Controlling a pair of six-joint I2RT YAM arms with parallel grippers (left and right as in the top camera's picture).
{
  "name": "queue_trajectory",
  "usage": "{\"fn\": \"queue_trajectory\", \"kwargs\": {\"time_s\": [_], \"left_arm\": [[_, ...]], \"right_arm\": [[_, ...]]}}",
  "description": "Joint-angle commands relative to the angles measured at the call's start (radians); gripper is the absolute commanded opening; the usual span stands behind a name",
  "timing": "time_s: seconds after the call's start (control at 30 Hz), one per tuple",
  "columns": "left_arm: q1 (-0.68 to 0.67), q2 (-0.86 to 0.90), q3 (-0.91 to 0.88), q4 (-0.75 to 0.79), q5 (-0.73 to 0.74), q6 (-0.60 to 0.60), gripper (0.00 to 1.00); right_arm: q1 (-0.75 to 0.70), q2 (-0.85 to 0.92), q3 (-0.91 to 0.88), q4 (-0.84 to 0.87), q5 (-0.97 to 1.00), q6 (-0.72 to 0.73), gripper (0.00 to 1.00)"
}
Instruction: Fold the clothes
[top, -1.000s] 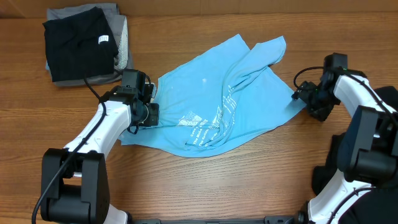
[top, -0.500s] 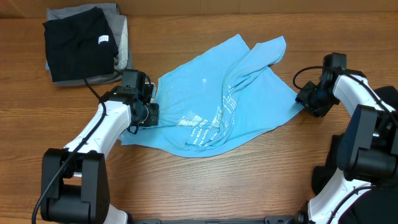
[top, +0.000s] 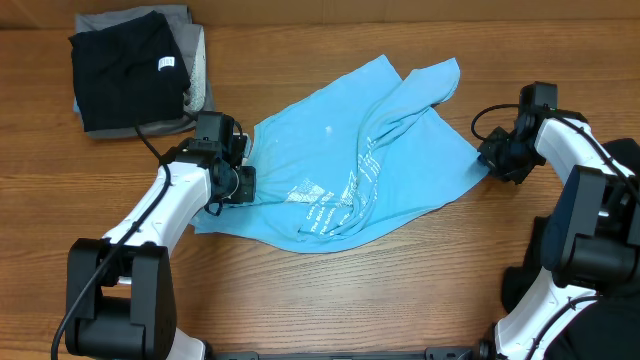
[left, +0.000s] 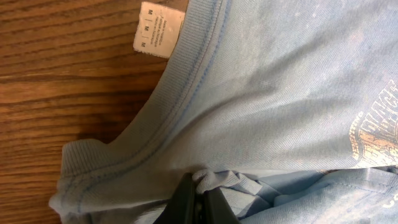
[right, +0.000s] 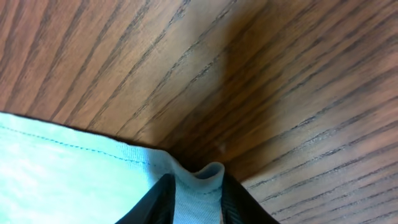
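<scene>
The light-blue T-shirt (top: 340, 160) of the clothes lies crumpled and spread across the middle of the table, white print facing up. My left gripper (top: 243, 181) is at its left edge, shut on a bunch of fabric just below the collar (left: 168, 93); the pinch (left: 198, 186) shows in the left wrist view. My right gripper (top: 488, 155) is at the shirt's right corner. Its two black fingers (right: 163, 200) are pressed against a puckered fold of the hem (right: 199, 180), low over the wood.
A folded black garment (top: 125, 70) lies on a grey one (top: 198, 70) at the table's back left corner. A white size label (left: 157, 29) sticks out by the collar. Bare wooden table (top: 400, 290) runs along the front.
The right gripper's jaws have drawn together onto the hem corner and shifted slightly toward the shirt. The left arm and the shirt have not moved.
</scene>
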Motion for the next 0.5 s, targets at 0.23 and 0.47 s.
{"fn": "queue_trajectory", "kwargs": {"time_s": [0.23, 0.47], "left_arm": [[-0.004, -0.026, 0.025, -0.005, 0.006, -0.022, 0.04], [-0.004, -0.109, 0.099, -0.08, 0.027, -0.021, 0.04]], "right_arm": [[0.005, 0.076, -0.016, -0.016, 0.066, 0.041, 0.04], [0.002, 0.04, 0.032, -0.046, 0.002, 0.045, 0.04]]}}
